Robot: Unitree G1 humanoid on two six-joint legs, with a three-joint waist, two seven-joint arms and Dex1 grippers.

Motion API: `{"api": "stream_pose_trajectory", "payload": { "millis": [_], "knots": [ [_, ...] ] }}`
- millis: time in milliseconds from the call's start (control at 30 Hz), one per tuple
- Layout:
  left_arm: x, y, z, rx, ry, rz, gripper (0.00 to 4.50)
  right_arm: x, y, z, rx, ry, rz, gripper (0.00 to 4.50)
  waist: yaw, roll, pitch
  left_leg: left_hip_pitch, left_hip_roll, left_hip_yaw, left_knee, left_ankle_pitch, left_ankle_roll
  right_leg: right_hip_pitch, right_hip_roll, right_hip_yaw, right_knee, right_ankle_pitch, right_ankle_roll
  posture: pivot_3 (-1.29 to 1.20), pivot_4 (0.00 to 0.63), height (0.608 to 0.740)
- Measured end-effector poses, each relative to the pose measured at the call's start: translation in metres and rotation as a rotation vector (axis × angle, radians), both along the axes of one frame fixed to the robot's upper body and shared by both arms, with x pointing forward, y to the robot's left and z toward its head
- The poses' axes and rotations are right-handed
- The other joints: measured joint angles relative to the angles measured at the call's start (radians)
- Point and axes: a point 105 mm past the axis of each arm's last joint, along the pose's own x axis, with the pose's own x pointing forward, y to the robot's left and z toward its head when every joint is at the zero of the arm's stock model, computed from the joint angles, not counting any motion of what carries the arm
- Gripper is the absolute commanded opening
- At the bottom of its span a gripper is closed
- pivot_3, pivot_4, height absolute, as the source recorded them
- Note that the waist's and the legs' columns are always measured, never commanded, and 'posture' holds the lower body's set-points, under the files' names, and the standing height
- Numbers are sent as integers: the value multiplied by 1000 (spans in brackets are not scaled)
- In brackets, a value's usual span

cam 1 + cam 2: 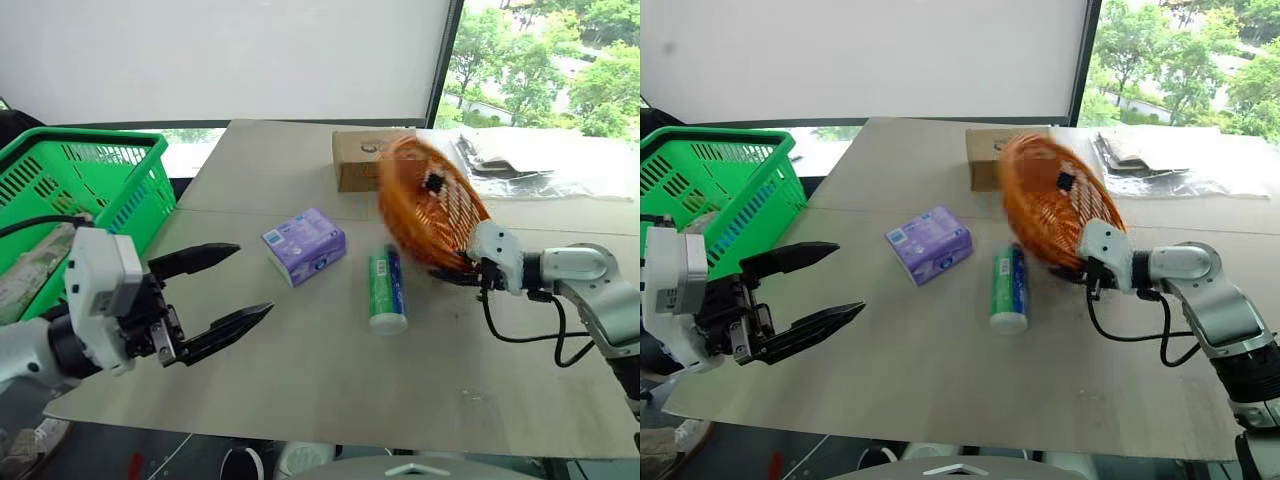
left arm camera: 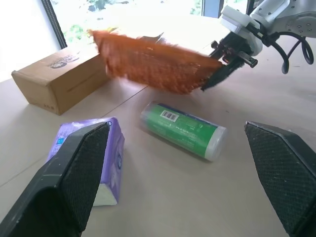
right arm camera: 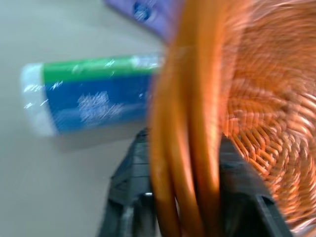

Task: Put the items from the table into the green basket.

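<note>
The purple tissue pack (image 1: pixel 304 245) lies mid-table. Just right of it the green canister (image 1: pixel 387 290) lies on its side, white end towards me. My left gripper (image 1: pixel 255 278) hovers open over the table's near left edge, pointing at the pack with a clear gap between them. At the right, my right gripper (image 1: pixel 470 275) is shut on the rim of the orange wicker bowl (image 1: pixel 430 205), which is tipped up on edge just beyond the canister. The right wrist view has that rim (image 3: pixel 185 148) pinched between both black fingers (image 3: pixel 128 182). The green basket (image 1: pixel 90 180) stands off the table's left side.
A brown cardboard box (image 1: pixel 355 160) sits at the back behind the bowl. Crumpled plastic wrap (image 1: pixel 530 160) lies at the far right by the window. The table (image 1: pixel 330 370) has bare room in front of the items. A black cable loops under my right wrist.
</note>
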Motion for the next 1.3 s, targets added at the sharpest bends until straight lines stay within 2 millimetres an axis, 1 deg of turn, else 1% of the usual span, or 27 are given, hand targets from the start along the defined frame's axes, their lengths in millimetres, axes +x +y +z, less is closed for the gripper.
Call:
{"api": "stream_pose_trajectory", "payload": {
  "millis": [67, 100, 133, 167, 200, 267, 333, 367, 433, 467, 500, 567, 633, 667, 733, 833, 867, 900, 967, 1000, 1033, 1067, 1133, 1167, 1200, 1267, 1300],
  "knots": [
    [1, 0, -2, -3, 15, -6, 4500, 3, 2, -1, 16, -24, -12, 458, -2, -1, -1, 0, 0, 0, 0, 0, 0, 0, 0, 0, 0, 0, 0, 260, 19, 740],
    [3, -1, -1, -5, 10, -13, 4500, 15, 2, -2, 40, -70, -61, 458, -6, -1, -1, 1, 0, 0, 1, 0, 0, 0, 0, 0, 1, -1, 2, 260, 19, 740],
    [3, -1, 0, -5, 8, -16, 4500, 17, 1, -2, 42, -79, -74, 458, -7, -1, 0, 1, 0, 1, 1, 0, 0, 0, 0, 0, 1, -1, 2, 251, 22, 740],
    [4, -3, 0, -3, 6, -24, 4500, 26, -4, -2, 32, -117, -123, 458, -8, 0, 1, 1, 0, 1, 1, 0, 0, 0, 0, 1, 1, -1, 3, 251, 22, 740],
    [5, -6, 1, -1, 3, -38, 4500, 40, -13, -2, 10, -166, -192, 458, -9, 2, 1, 1, 0, 2, 2, 1, -1, 0, 0, 2, 2, -1, 3, 244, 23, 740],
    [7, -8, 1, -4, -1, -44, 4500, 53, -32, 2, -48, -243, -273, 458, -8, 3, 2, 1, -1, 2, 2, 1, -1, 0, -1, 3, 2, 0, 1, 237, 22, 740],
    [11, -13, 4, -17, -17, -62, 4500, 72, -69, 11, -192, -362, -377, 458, -4, 5, 4, -2, -2, 2, 2, 1, -1, -2, -2, 2, 1, 1, -1, 232, 21, 740],
    [12, -15, 4, -21, -18, -70, 4500, 80, -93, 19, -267, -421, -444, 458, -4, 5, 4, -2, -3, 2, 1, 1, -1, -3, -2, 3, 1, 1, -1, 232, 21, 740],
    [15, -18, 3, -27, -17, -79, 4500, 86, -125, 28, -370, -473, -526, 1462, -9, 5, 4, -3, -3, 2, 0, 1, -1, -3, -1, 4, -1, 1, -1, 229, 20, 740],
    [16, -21, 4, -31, -20, -85, 4500, 88, -146, 32, -440, -484, -575, 1796, -11, 5, 4, -4, -4, 2, 0, 1, -1, -4, -1, 4, -1, 1, -1, 226, 20, 740],
    [17, -22, 3, -33, -17, -91, 4500, 89, -166, 37, -500, -492, -628, 2401, -17, 5, 4, -4, -4, 2, -2, 1, -2, -4, 0, 4, -1, 1, -1, 226, 20, 740],
    [18, -23, 2, -30, -17, -92, 4500, 91, -180, 39, -538, -509, -664, 3234, -29, 5, 4, -3, -4, 1, -2, 1, -2, -4, 0, 3, -1, 0, -1, 221, 22, 740],
    [19, -23, 1, -25, -16, -93, 4500, 93, -191, 43, -549, -540, -693, 4018, -44, 6, 4, -2, -4, 1, -3, 1, -1, -4, 1, 4, 0, 0, -1, 218, 23, 740],
    [18, -23, 0, -25, -13, -97, 4500, 93, -195, 43, -550, -544, -700, 4489, -50, 7, 4, -2, -4, 1, -3, 1, -1, -3, 1, 4, 0, 0, -1, 218, 25, 740],
    [18, -23, -1, -21, -10, -97, 4500, 92, -200, 40, -547, -537, -707, 4489, -60, 6, 4, -2, -4, 1, -2, 1, -1, -3, 1, 4, 0, 0, -1, 217, 26, 740],
    [20, -20, -3, -21, 1, -91, 4500, 90, -199, 38, -522, -526, -695, 4489, -69, 7, 5, 1, -4, 3, -1, 1, -1, -1, 0, 6, 2, 1, -1, 215, 31, 740],
    [20, -18, -4, -18, 8, -87, 4500, 88, -194, 40, -442, -505, -683, 4489, -72, 7, 5, 2, -4, 3, 0, 1, -1, 1, 1, 6, 3, 1, -1, 214, 32, 740],
    [19, -18, -5, -18, 12, -86, 4500, 88, -190, 40, -411, -497, -674, 4489, -74, 7, 5, 3, -3, 3, 0, 1, -1, 1, 1, 6, 3, 1, -1, 211, 34, 740],
    [19, -16, -7, -11, 20, -81, 4500, 83, -166, 43, -236, -437, -611, 4489, -80, 7, 5, 4, -1, 2, 0, 1, -1, 3, 1, 6, 3, 1, -1, 208, 36, 740],
    [19, -15, -8, -8, 24, -79, 4500, 79, -150, 43, -149, -394, -556, 4489, -83, 7, 5, 5, -1, 2, 0, 1, -1, 3, 1, 5, 4, 1, -1, 209, 39, 740],
    [20, -14, -9, 1, 23, -67, 4500, 69, -131, 42, -49, -331, -486, 4489, -82, 7, 5, 4, 0, 0, 0, 1, -1, 3, 1, 4, 4, 1, -1, 209, 39, 740],
    [22, -12, -10, 7, 24, -48, 4500, 62, -116, 40, 8, -292, -421, 4489, -81, 7, 5, 5, 0, -1, 0, 1, -1, 4, 1, 3, 4, 1, -1, 209, 41, 740],
    [35, -2, -18, 52, 27, 36, 4500, 32, -81, 37, 184, -146, -267, 4489, -71, 8, 5, 4, 0, -3, -1, 1, -1, 4, 1, 2, 4, 2, 2, 209, 41, 740],
    [45, 7, -27, 99, 38, 106, 4500, 12, -60, 35, 264, -61, -168, 4489, -64, 9, 5, 4, 0, -4, -1, 1, -1, 4, 2, 1, 4, 2, 3, 209, 41, 740],
    [54, 18, -38, 152, 53, 173, 4500, -3, -46, 35, 318, 1, -93, 4489, -60, 10, 6, 4, 0, -4, -1, 1, -1, 4, 2, 0, 4, 2, 3, 209, 41, 740],
    [68, 30, -58, 226, 63, 259, 4500, -18, -31, 42, 382, 60, -25, 4489, -59, 12, 8, 4, 0, -2, 0, 1, -1, 4, 1, 1, 3, 0, 0, 218, 48, 740],
    [71, 30, -61, 230, 61, 271, 4500, -20, -28, 45, 394, 64, -14, 4489, -58, 11, 8, 4, 0, -1, 0, 1, -1, 4, 1, 2, 3, 0, 1, 218, 48, 740]
  ]
}}
